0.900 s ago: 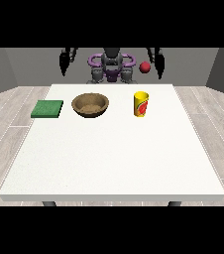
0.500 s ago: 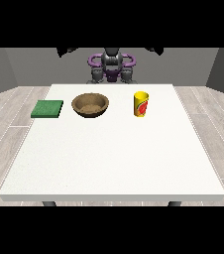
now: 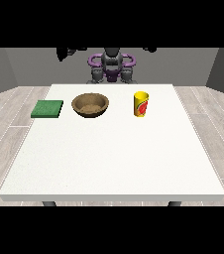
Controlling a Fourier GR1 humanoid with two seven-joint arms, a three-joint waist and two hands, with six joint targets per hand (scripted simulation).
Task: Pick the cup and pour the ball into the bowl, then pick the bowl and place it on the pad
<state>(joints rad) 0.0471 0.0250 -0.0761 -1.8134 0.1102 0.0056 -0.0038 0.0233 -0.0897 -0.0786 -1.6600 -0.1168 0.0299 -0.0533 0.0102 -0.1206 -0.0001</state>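
White table (image 3: 112, 163) fills most of the view, bare at its near side. Farther back stand a green pad (image 3: 47, 108), a brown bowl (image 3: 90, 105) and a yellow cup (image 3: 141, 103) — in one row, the pad and bowl close together, the cup farther off. No ball is visible, and the red mark on the cup carries no readable writing. Behind, the hand at the view's left (image 3: 64, 52) and the hand at the view's right (image 3: 150, 49) are raised high; whether they are clenched cannot be told. A careless reach could tip the upright cup.
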